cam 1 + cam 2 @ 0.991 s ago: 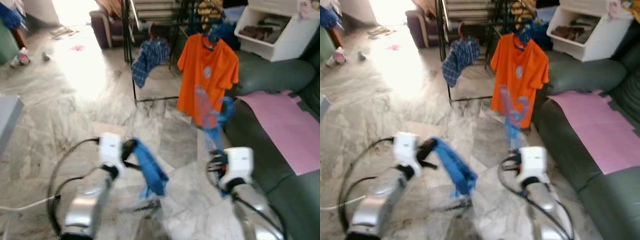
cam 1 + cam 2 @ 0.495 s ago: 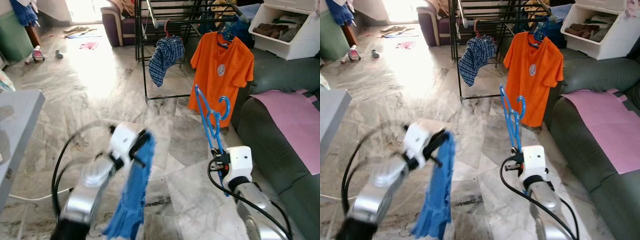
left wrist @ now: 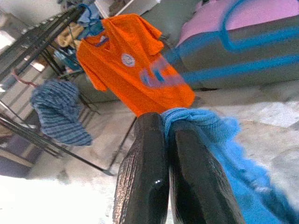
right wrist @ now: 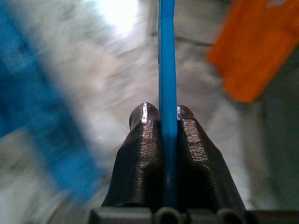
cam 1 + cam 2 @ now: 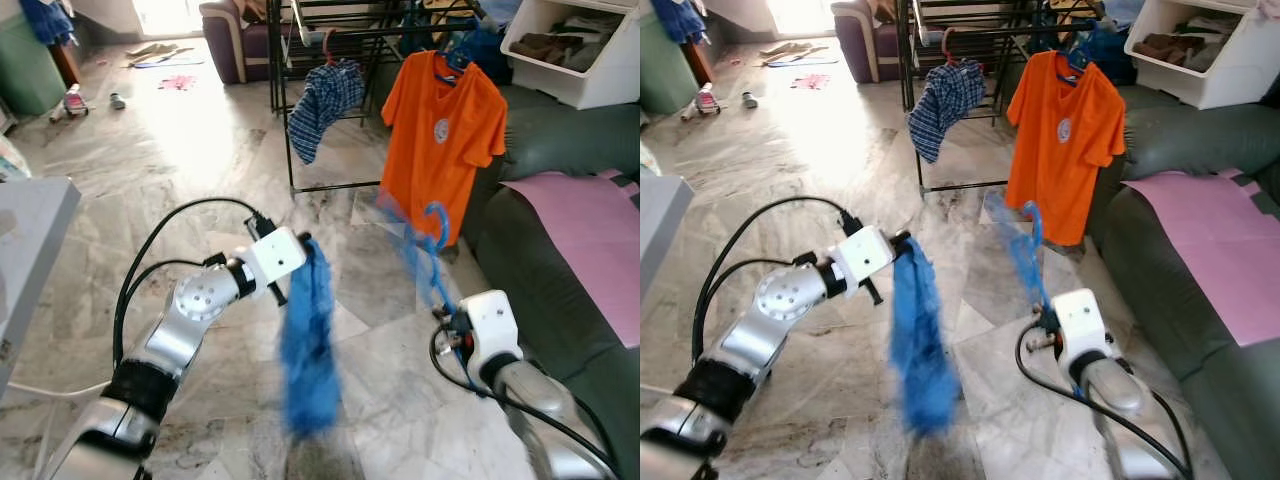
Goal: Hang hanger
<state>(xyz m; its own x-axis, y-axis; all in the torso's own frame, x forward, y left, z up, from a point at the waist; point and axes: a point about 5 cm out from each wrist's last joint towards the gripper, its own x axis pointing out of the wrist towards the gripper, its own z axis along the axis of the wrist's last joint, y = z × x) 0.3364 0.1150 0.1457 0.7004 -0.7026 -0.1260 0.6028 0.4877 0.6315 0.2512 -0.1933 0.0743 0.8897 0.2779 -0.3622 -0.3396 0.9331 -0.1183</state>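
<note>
My left claw point(image 3: 161, 128) pinches the blue cloth point(image 5: 308, 350) and my right claw point(image 4: 161, 114) clamps the blue hanger point(image 5: 425, 255), so a swing could snag them.

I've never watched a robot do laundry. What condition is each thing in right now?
Left gripper: shut on the blue cloth.
Blue cloth: hanging limp, blurred.
Right gripper: shut on the blue hanger.
Blue hanger: held upright, bare.
Orange T-shirt: hung on rack.
Checked shirt: draped on rack.

The blue plastic hanger point(image 5: 425, 250) stands upright, motion-blurred, its lower bar pinched in the right claw point(image 4: 161, 112).
</note>
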